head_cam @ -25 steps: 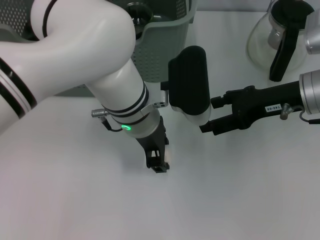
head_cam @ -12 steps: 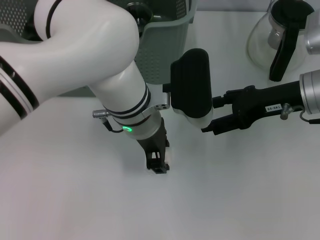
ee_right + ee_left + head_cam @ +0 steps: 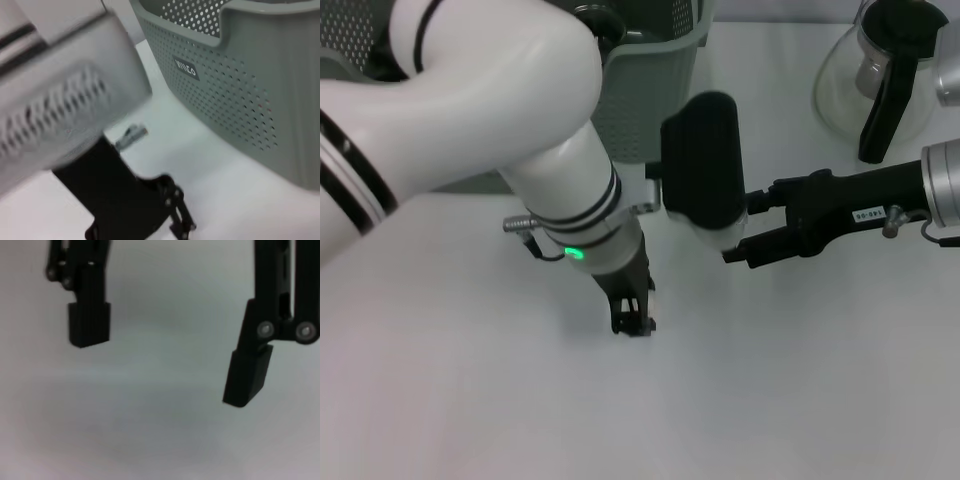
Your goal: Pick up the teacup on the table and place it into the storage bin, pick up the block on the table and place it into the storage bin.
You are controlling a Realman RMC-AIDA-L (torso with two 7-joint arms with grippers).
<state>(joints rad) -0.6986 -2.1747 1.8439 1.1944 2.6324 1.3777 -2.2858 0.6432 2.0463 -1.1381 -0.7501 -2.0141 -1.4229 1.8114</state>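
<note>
The storage bin (image 3: 655, 95) at twelve o'clock shows something dark inside; no block visible. Left gripper (image 3: 633, 322), jaws spread, empty, hangs over bare counter (image 3: 470, 400); right gripper (image 3: 735, 240) jaws parted.

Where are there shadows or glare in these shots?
Head view: a green light glows on the left arm, a faint shadow lies under the left gripper, the glass pot shows pale reflections. Left wrist view: soft grey shadow on the table beneath the fingers. Right wrist view: no glare on the storage bin.
</note>
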